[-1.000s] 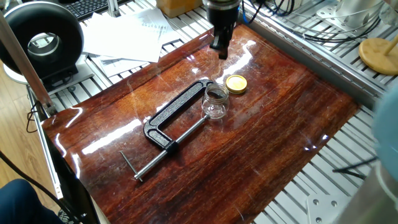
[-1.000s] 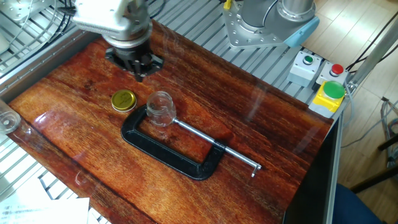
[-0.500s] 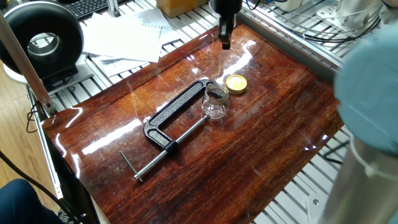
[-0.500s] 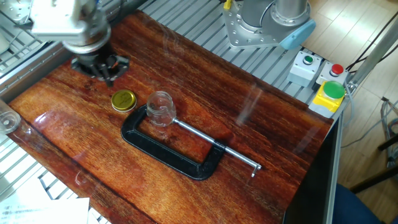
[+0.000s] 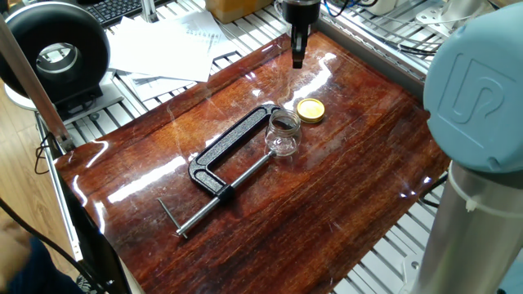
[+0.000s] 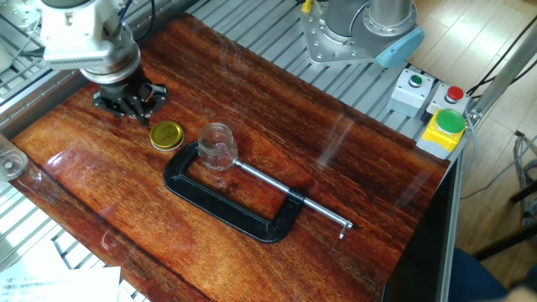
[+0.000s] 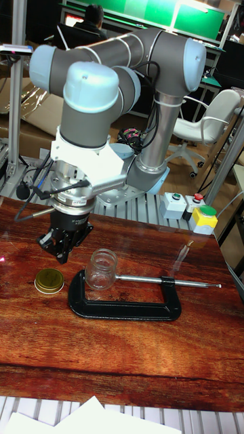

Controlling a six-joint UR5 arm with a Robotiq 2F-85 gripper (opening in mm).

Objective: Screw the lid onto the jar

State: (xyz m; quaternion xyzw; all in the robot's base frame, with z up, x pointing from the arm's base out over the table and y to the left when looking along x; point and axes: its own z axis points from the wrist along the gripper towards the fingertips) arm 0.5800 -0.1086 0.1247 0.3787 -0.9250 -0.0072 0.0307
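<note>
The lid [image 5: 310, 110] is a small round gold cap lying flat on the wooden table, right beside the jar [image 5: 283, 133]. The jar is clear glass, open-mouthed and upright, and stands at the jaw end of a black C-clamp [image 5: 233, 151]. My gripper [image 5: 298, 55] hangs above the table behind the lid, apart from it, pointing down. Its fingers taper to one tip and look shut with nothing between them. From the other side, the gripper [image 6: 127, 105] is up-left of the lid [image 6: 167, 135] and the jar [image 6: 217, 147]. In the tall view, the gripper [image 7: 62, 252] hovers just above the lid [image 7: 49, 281], left of the jar [image 7: 102, 269].
The clamp's long screw rod [image 6: 294, 201] stretches across the table [image 6: 352, 143] towards its near edge. A button box [image 6: 432, 105] sits by the robot base. A tan wooden disc [image 5: 497, 72] and papers [image 5: 163, 45] lie off the wood on the metal frame.
The gripper has travelled across the back of the table to a spot by the lid and has turned about its axis. Lid, jar and clamp have not moved.
</note>
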